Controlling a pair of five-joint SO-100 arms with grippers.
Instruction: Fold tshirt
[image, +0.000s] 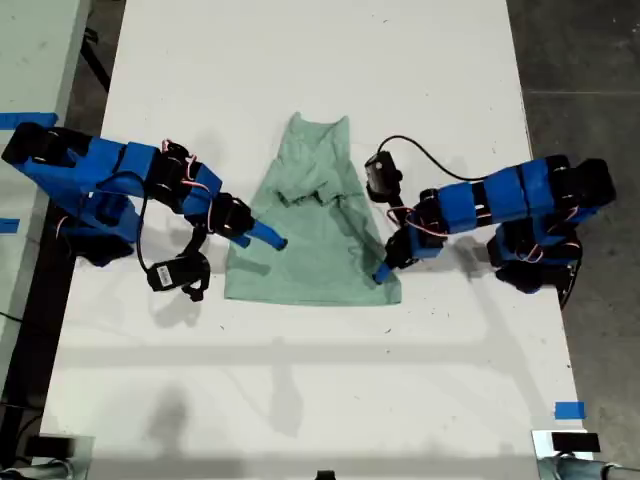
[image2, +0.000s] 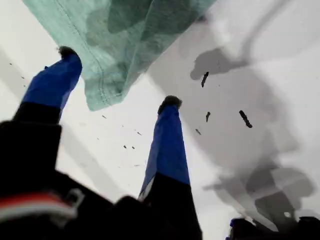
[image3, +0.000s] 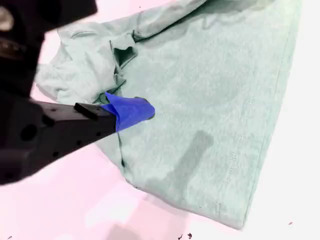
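The pale mint-green cloth tshirt (image: 315, 225) lies mid-table, sleeves folded in. My first gripper (image2: 117, 75), jaws spread and empty, should pinch the hem corner at the exterior view's 5 o'clock. My second gripper (image3: 131, 111): jaw state unclear.

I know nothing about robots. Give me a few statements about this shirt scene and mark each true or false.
1. The tshirt lies on a white table. True.
2. My first gripper is clamped on cloth. False: its jaws stand open, gripping nothing, with a shirt corner near them.
3. The sleeves are spread out wide. False: they are folded in over the chest.
4. My second gripper is over the tshirt. True.
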